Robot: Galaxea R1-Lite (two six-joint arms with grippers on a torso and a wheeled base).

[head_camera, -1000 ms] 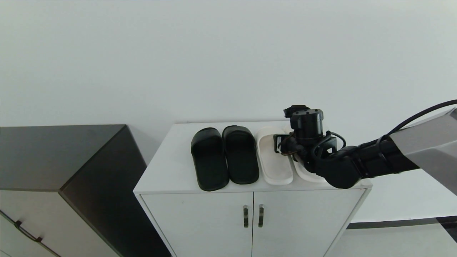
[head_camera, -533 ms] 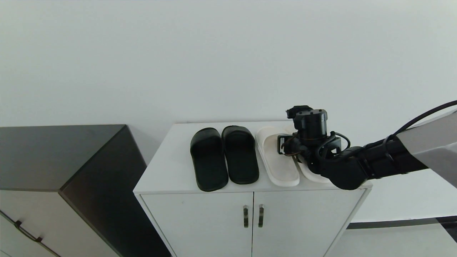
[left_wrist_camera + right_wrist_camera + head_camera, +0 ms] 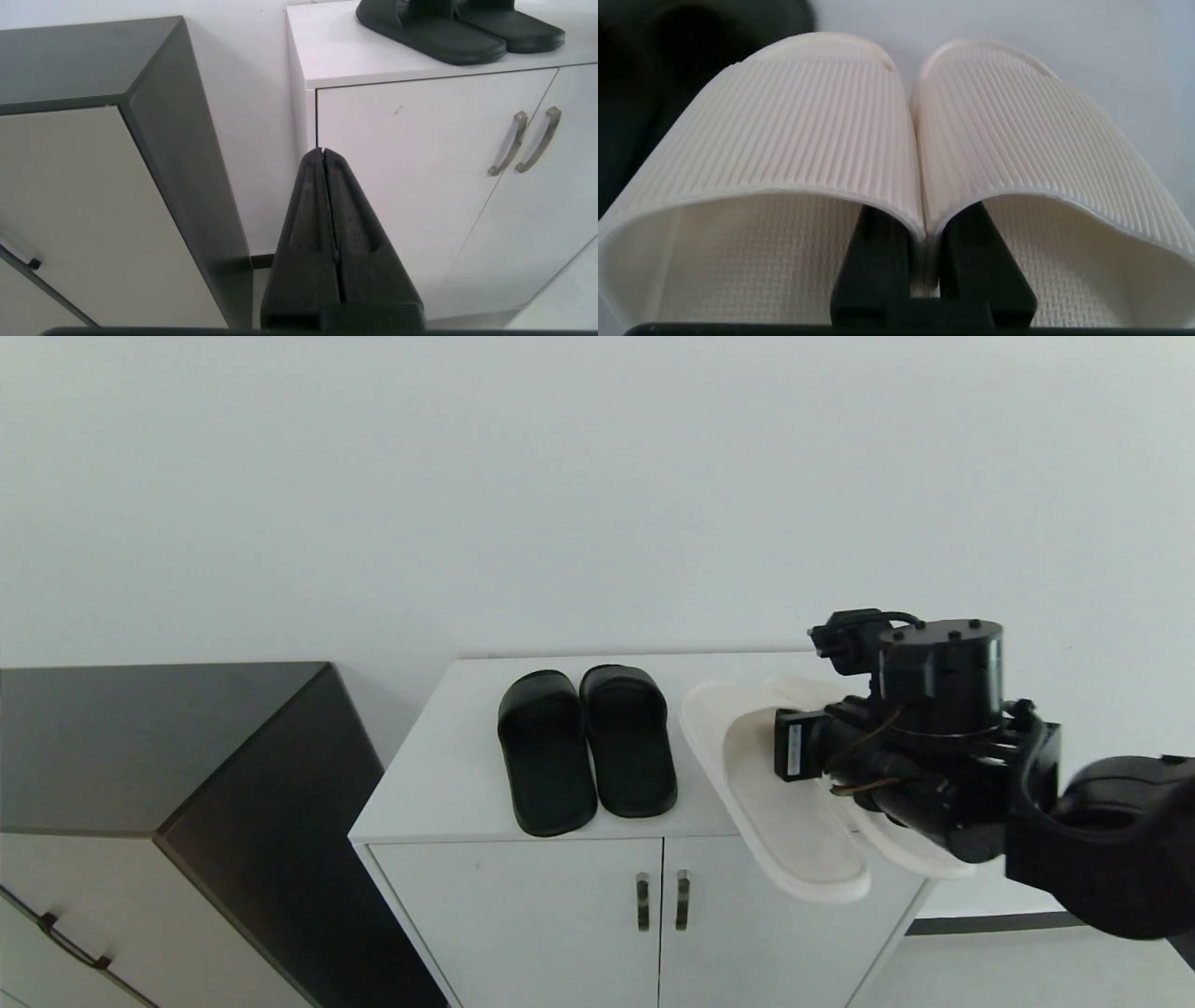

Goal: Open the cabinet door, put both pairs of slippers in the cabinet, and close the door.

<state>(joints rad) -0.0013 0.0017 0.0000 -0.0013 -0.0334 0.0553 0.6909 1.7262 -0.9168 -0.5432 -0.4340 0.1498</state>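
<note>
1. Right wrist view: the right end effector (image 3: 924,254) holds the white slippers (image 3: 906,131) as a pair; one dark finger (image 3: 873,252) runs under each strap, and the two fingers pinch the slippers' touching inner walls between them.
2. Head view: the white slippers are held by the right end effector, lifted off the cabinet top, side by side and tilted; their heel ends stick out past the front edge of the cabinet top (image 3: 439,784), and their toe ends point away from the robot towards the wall.
3. The black slippers (image 3: 588,747) sit flat on the cabinet top, well to the left of the right end effector; the two touch each other and lie apart from the white pair.
4. The cabinet (image 3: 523,915) is below the right end effector; both doors are closed, and the two handles (image 3: 643,901) stand upright just beside each other at the middle seam.
5. Left wrist view: the left end effector (image 3: 323,168) has its fingers pressed together on nothing; the cabinet's left door is ahead of it, and the dark cabinet (image 3: 103,65) is to its left.
</note>
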